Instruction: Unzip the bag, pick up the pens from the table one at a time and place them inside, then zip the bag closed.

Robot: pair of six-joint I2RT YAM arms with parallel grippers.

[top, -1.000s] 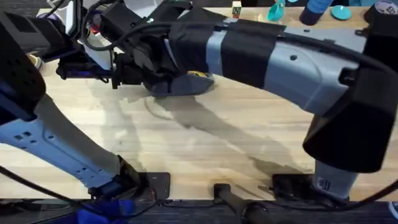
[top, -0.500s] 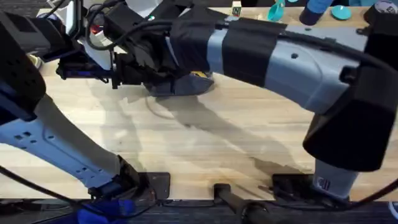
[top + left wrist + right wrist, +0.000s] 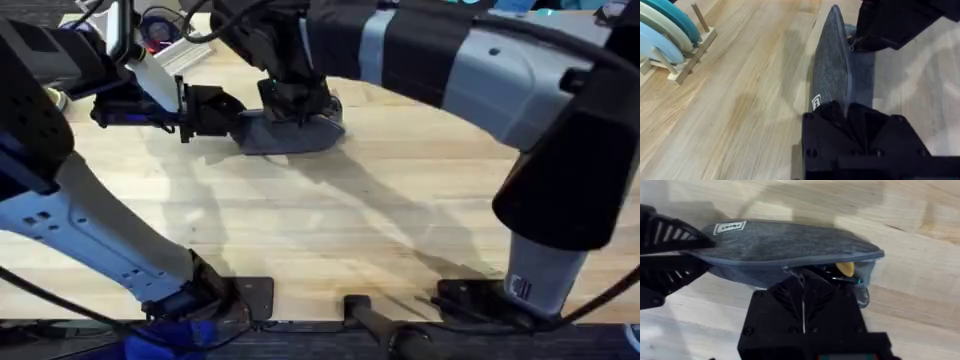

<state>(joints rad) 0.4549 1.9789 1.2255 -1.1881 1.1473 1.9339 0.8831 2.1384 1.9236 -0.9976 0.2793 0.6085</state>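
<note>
Held above the pale plank desk (image 3: 330, 220), the bag (image 3: 290, 133) is pinched at one end by the left end effector (image 3: 228, 112); the right end effector (image 3: 803, 296), fingers pressed together, grips its zipper. A dish rack (image 3: 670, 40) stands nearby.

Small white label on bag (image 3: 790, 242), print too small to read.

Overhead downward; 2 wrist close-ups
</note>
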